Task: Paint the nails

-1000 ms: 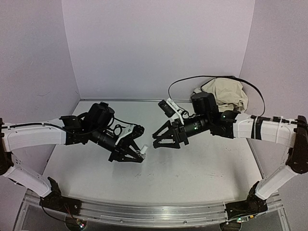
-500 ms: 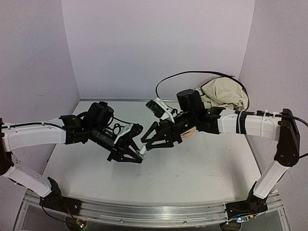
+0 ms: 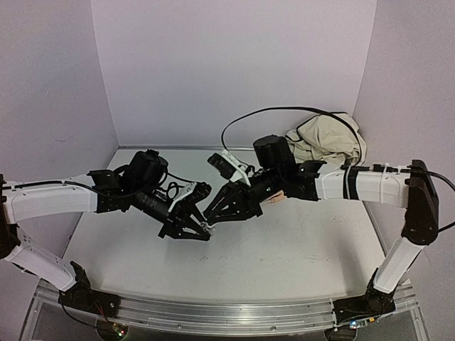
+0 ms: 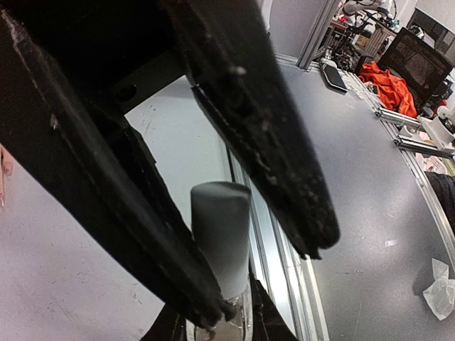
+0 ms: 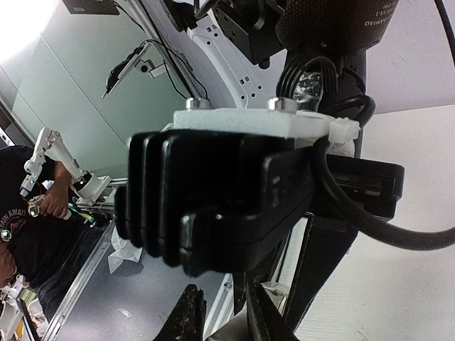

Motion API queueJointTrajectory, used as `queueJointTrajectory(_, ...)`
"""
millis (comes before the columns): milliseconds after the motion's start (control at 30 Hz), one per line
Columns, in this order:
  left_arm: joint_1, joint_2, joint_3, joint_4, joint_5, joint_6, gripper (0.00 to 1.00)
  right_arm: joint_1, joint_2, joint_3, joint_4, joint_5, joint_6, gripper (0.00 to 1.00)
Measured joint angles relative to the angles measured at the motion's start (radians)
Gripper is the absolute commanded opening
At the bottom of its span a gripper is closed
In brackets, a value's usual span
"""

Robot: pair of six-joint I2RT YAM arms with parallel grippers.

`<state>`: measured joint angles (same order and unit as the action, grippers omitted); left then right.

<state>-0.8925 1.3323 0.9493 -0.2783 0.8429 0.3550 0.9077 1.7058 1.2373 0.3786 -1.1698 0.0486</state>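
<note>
A white desk (image 3: 284,249) between pale walls is seen from above. At the left, the left gripper (image 3: 200,230) is held low over the middle of the desk, clamped on a small bottle (image 4: 220,234) with a pale grey cap. In the left wrist view the cap is seen between the black fingers. Just to the right, the right gripper (image 3: 212,215) is set tip to tip against the left one, at the bottle. Whether it is closed cannot be told. Further right, a peach mannequin hand (image 3: 274,198) is mostly covered by the right arm, so the nails are hidden. A crumpled beige sleeve (image 3: 323,138) is bunched at the back right.
</note>
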Motion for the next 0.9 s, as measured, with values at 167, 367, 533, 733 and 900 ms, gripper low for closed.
queueJointTrajectory(167,0.013,0.000,0.000,0.012,-0.002,-0.017,0.00,0.008,0.000,-0.008,0.026,0.040,0.008,0.33)
queueJointTrajectory(367,0.023,0.000,0.000,0.027,-0.014,-0.026,0.00,0.008,-0.003,-0.045,0.073,0.129,0.031,0.40)
queueJointTrajectory(533,0.029,0.000,0.000,0.028,-0.020,-0.035,0.00,0.010,-0.018,-0.064,0.111,0.200,0.065,0.46)
queueJointTrajectory(733,0.029,0.000,0.000,0.036,-0.016,-0.038,0.00,0.006,-0.044,-0.121,0.157,0.261,0.119,0.51)
queueJointTrajectory(900,0.029,0.000,0.000,0.036,-0.016,-0.038,0.00,-0.007,-0.093,-0.177,0.196,0.275,0.145,0.48)
